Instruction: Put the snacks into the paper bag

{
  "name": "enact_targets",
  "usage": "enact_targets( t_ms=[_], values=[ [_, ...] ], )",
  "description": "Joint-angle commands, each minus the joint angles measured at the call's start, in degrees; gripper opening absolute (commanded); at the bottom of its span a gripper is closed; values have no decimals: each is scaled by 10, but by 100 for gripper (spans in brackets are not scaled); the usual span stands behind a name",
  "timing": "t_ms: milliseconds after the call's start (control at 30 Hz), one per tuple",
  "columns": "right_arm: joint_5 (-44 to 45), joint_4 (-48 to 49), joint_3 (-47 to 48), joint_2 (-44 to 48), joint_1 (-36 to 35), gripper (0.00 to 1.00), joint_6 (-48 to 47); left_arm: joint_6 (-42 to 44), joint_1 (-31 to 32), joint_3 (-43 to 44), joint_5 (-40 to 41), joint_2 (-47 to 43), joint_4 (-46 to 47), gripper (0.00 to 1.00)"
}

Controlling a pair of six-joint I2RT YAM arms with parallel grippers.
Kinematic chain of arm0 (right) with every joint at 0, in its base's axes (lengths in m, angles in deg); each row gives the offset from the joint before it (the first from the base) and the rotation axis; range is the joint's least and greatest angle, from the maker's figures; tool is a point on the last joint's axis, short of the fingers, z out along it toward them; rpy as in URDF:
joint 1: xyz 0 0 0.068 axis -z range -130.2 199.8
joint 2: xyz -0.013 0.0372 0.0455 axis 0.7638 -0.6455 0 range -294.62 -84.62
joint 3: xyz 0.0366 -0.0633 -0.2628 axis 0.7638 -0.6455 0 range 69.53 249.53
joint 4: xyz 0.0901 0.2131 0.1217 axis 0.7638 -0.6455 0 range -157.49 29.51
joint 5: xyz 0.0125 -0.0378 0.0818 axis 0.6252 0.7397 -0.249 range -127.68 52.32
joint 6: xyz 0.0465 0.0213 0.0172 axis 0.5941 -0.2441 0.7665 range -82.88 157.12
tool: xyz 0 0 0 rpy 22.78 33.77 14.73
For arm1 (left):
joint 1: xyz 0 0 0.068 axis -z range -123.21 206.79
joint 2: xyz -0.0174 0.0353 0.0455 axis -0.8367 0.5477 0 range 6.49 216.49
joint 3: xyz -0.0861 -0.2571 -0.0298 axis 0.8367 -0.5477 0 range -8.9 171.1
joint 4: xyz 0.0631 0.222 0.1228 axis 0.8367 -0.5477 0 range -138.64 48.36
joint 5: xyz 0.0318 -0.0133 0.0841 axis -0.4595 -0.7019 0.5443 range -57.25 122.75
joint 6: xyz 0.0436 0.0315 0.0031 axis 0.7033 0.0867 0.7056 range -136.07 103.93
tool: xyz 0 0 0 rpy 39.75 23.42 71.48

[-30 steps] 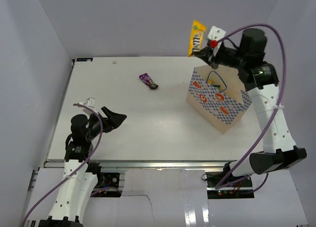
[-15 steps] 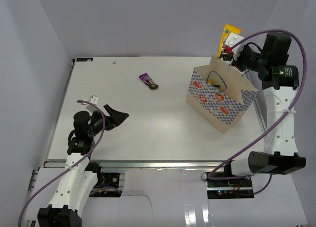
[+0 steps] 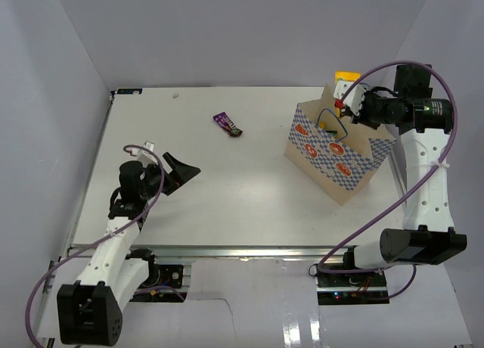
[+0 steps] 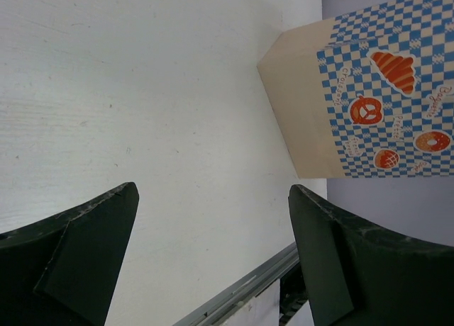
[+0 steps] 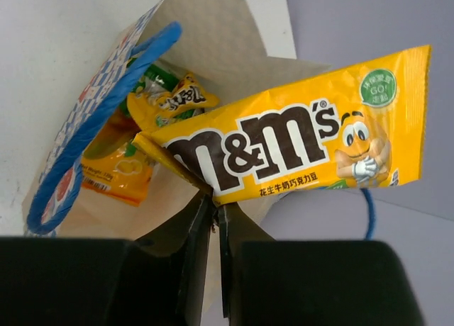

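Observation:
The paper bag [image 3: 333,157] stands at the right of the table, open at the top; it also shows in the left wrist view [image 4: 369,99] and the right wrist view [image 5: 206,35]. My right gripper [image 3: 349,94] hovers over the bag's mouth, shut on the edge of a yellow M&M's pack [image 5: 284,145], seen from above as a yellow corner [image 3: 346,76]. Inside the bag lie an orange pouch [image 5: 113,171] and a green-yellow packet [image 5: 167,92]. A purple packet [image 3: 227,123] lies on the table, far centre. My left gripper [image 3: 180,171] is open and empty, low at the left.
Blue cord handles [image 5: 106,117] arch over the bag's mouth. Grey walls close in the table at the back and both sides. The table's near edge is a metal rail [image 4: 241,298].
My right gripper has carried the M&M's pack from above and left of the bag down to the bag's mouth. My left arm has swung slightly, still open.

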Motion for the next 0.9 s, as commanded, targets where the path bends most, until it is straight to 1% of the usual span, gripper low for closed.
enact_targets(
  t_ms=[0, 100, 167, 233, 267, 300, 333, 367, 467, 500, 533, 567, 600, 633, 667, 700, 733, 800, 833, 867],
  values=[
    [18, -35, -15, 11, 0, 14, -35, -22, 0, 37, 5, 53, 47, 98],
    [23, -35, -25, 15, 0, 18, -35, -24, 7, 74, 25, 111, 58, 98],
    [30, -27, -28, 20, 0, 25, -22, -23, 21, 111, 48, 160, 61, 98],
    [34, -16, -21, 20, 0, 34, -7, -22, 34, 138, 65, 195, 61, 98],
    [37, -5, -11, 20, 0, 40, 10, -23, 47, 166, 81, 230, 60, 98],
    [37, 2, -11, 21, 0, 41, 21, -24, 55, 180, 91, 249, 59, 98],
    [38, 7, 3, 20, 0, 46, 30, -26, 61, 194, 101, 267, 57, 98],
    [37, 14, 12, 20, 0, 46, 47, -27, 75, 222, 115, 287, 56, 98],
    [39, 41, 46, 13, 0, 49, 82, -31, 96, 267, 129, 365, 44, 98],
    [40, 55, 53, 13, 0, 49, 115, -32, 101, 295, 132, 384, 40, 98],
    [42, 72, 70, 10, 0, 52, 137, -33, 105, 309, 135, 415, 38, 98],
    [32, 105, 79, 9, 0, 52, 161, -35, 112, 319, 136, 428, 34, 98],
    [22, 122, 87, 4, -1, 55, 208, -36, 116, 336, 136, 438, 35, 98],
    [-11, 139, 101, 2, -1, 55, 238, -34, 120, 342, 137, 451, 35, 98],
    [-35, 154, 108, -1, -2, 59, 267, -30, 122, 347, 137, 455, 34, 98],
    [-55, 178, 115, -11, -5, 59, 320, -26, 123, 353, 133, 459, 34, 98],
    [-70, 189, 126, -17, -20, 62, 347, -20, 124, 355, 131, 461, 31, 98],
    [-100, 200, 138, -44, -62, 63, 411, 5, 124, 356, 127, 456, 26, 98],
    [-106, 200, 143, -53, -107, 65, 428, 16, 124, 354, 127, 445, 26, 98],
    [-107, 198, 139, -73, -133, 66, 441, 36, 124, 349, 127, 435, 9, 98]
  ],
)
